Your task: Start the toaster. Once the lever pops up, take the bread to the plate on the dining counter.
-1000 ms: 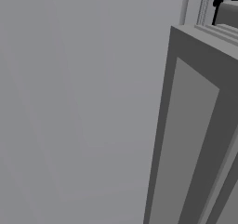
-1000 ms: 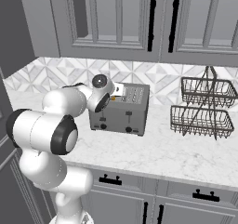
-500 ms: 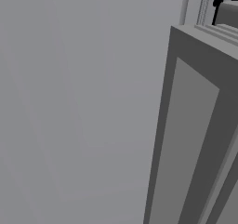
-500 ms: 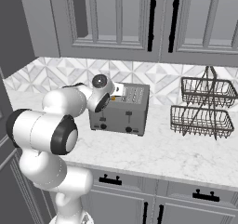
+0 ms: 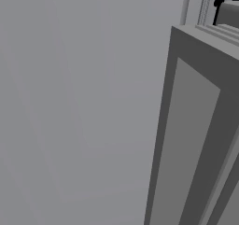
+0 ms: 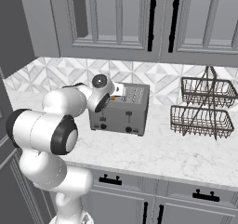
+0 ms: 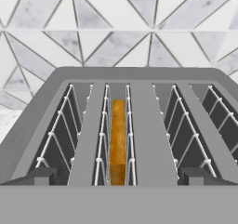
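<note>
1. Grey kitchen cabinets and a diamond-patterned tile wall back a white marbled worktop (image 6: pixel 153 155), where a grey four-slot toaster (image 6: pixel 122 109) stands near a two-tier wire basket (image 6: pixel 202 109).
2. Seen from the right base camera, the white arm reaches over the toaster's left end, its hand just above the slots.
3. From the hand camera, the gripper (image 7: pixel 118 175) hovers directly over the toaster top, with its two dark fingertips (image 7: pixel 39 175) spread wide apart and empty.
4. Straight ahead of the gripper, between its fingertips, the bread (image 7: pixel 118 141) sits upright, sunk deep in one of the middle slots, golden-orange.
5. Judged step: the slice is in the toaster, and the hand is poised for the pick; whether the lever has popped cannot be told.
6. Next move likely calls for waiting until the lever has popped, then lowering straight down, straddling the slice without catching the wire guides, then closing on it.
</note>
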